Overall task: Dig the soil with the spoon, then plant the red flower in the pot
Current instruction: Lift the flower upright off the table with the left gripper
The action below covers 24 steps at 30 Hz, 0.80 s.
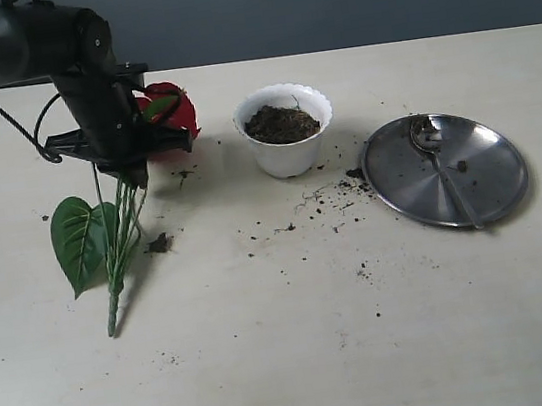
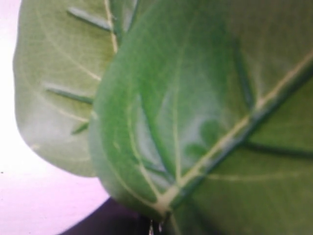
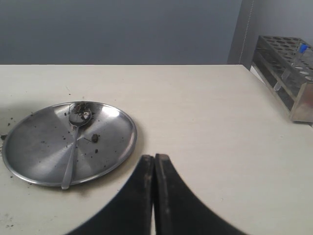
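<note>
The red flower (image 1: 173, 110) hangs from my left gripper (image 1: 127, 173), which looks shut on its green stems (image 1: 121, 246); the stem ends reach down towards the table. Its big leaf (image 1: 77, 240) hangs to the left and fills the left wrist view (image 2: 195, 122), hiding the fingers there. The white pot (image 1: 290, 155) stands right of the blooms with dark soil (image 1: 281, 124) in it. The spoon (image 1: 439, 164) lies on the steel plate (image 1: 495, 182). My right gripper (image 3: 154, 157) is shut and empty, a short way from the plate (image 3: 34, 152) and spoon (image 3: 73, 144).
Loose specks of soil (image 1: 330, 195) lie between pot and plate, and a small clump (image 1: 160, 243) sits by the stems. A test-tube rack (image 3: 288, 68) stands near the table's far corner in the right wrist view.
</note>
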Each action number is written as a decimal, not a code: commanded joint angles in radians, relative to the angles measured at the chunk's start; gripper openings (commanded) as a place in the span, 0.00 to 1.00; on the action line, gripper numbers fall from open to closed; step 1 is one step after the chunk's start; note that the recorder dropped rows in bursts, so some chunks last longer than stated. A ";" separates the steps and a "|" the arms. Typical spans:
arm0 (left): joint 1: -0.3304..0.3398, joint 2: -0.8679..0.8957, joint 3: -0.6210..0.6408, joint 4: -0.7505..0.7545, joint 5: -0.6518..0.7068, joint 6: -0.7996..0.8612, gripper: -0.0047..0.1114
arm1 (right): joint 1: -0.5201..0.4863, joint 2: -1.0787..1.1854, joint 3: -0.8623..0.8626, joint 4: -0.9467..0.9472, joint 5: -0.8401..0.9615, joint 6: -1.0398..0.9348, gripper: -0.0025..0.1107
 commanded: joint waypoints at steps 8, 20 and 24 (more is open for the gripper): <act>-0.003 -0.021 0.006 -0.034 0.017 0.080 0.04 | -0.004 -0.006 0.001 -0.003 -0.007 -0.002 0.02; -0.003 -0.143 0.006 -0.060 -0.054 0.124 0.04 | -0.004 -0.006 0.001 -0.003 -0.007 -0.002 0.02; -0.003 -0.191 0.006 -0.076 -0.087 0.129 0.04 | -0.004 -0.006 0.001 -0.003 -0.007 -0.002 0.02</act>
